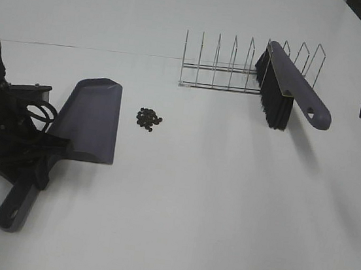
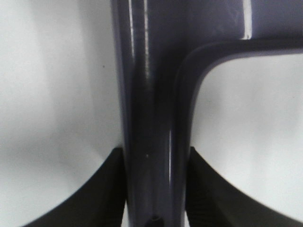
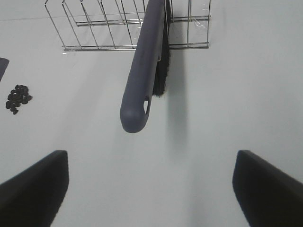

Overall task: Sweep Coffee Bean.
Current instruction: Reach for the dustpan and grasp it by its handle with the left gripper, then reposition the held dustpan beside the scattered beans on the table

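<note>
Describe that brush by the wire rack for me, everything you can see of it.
The brush has a long grey-purple handle, plastic by its look, with a hanging hole near its rounded end and a block of black bristles beneath. It leans tilted in a slot near one end of the rack, and its handle sticks out forward over the table. Nothing grips it. Whether the bristles touch the table I cannot tell.

Right gripper (image 3: 149, 163), its 2 dark fingers (image 3: 33, 189) set wide apart above the white table (image 3: 236, 85). Ahead, the grey-purple brush (image 3: 142, 71) rests in the wire rack (image 3: 94, 28), its handle end with 1 hanging hole nearest. The coffee bean (image 3: 18, 98) cluster lies well apart from the brush.
</note>
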Controlling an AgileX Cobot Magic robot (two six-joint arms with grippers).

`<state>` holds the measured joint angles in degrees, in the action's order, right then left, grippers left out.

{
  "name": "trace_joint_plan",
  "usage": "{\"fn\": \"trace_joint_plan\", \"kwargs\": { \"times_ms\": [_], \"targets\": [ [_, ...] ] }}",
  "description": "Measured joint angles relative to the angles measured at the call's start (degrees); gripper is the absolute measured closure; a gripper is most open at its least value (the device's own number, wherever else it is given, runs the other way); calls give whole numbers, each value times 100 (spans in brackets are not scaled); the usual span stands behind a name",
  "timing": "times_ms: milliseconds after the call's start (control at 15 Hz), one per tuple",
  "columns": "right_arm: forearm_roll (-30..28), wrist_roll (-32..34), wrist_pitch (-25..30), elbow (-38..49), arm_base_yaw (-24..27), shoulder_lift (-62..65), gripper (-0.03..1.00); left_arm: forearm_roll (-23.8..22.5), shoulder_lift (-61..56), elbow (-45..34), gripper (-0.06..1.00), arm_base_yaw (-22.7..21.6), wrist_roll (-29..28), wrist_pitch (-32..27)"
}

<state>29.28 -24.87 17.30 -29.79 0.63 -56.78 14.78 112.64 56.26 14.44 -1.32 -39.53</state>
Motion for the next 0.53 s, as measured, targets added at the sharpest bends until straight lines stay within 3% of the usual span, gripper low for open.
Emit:
{"fn": "trace_joint_plan", "kwargs": {
  "times_ms": [267, 533],
  "targets": [
    [0, 0, 0, 0, 0, 0, 14, -11, -57, -11, 60, 0, -189, 11],
    [0, 0, 0, 0, 0, 0, 14, -458, -922, -17, 60, 0, -607, -378]
  ]
}}
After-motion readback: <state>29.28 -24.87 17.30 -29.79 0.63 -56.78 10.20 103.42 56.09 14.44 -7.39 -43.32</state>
